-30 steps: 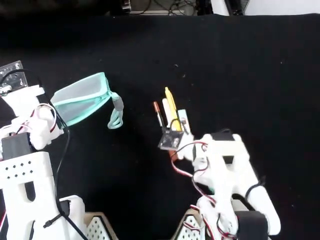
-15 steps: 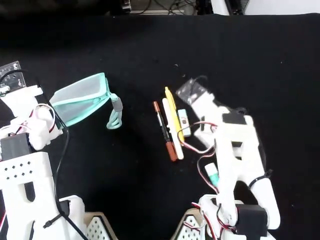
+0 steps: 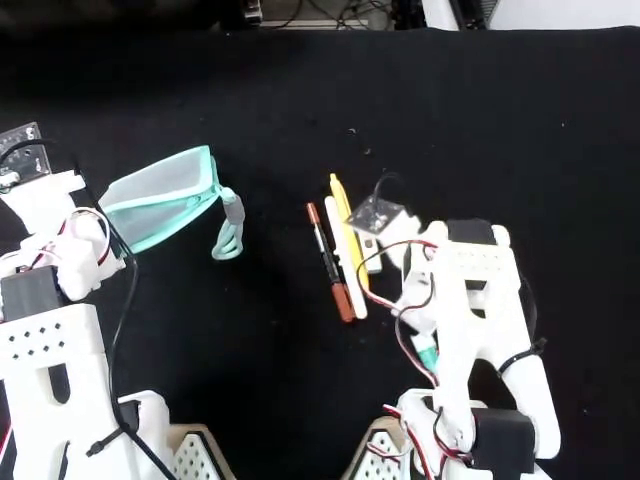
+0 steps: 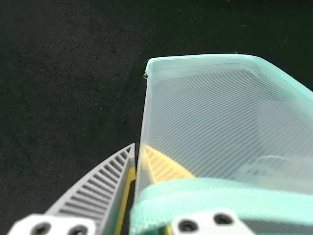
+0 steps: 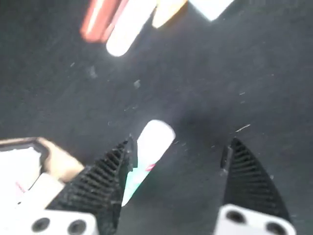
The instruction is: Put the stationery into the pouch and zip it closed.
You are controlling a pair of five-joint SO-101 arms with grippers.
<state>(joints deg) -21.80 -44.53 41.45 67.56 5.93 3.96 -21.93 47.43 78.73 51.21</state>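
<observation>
Closest to the arm bases, a white stick with a teal end [image 3: 427,352] lies on the black table [image 3: 520,120] under the right arm. The right gripper [image 5: 181,142] hangs over it with its jaws spread wide, and the stick sits just beside one jaw.

A bit further out, a brown pen [image 3: 322,240], a white marker [image 3: 356,303] and a yellow highlighter [image 3: 341,205] are lined up side by side, touching.

Off to the left, well apart from the pens, is the pouch [image 3: 165,200]. It's see-through white mesh with mint trim and a mint loop [image 3: 230,238] hanging off the end. The left gripper [image 4: 139,149] is pinching its other end.
</observation>
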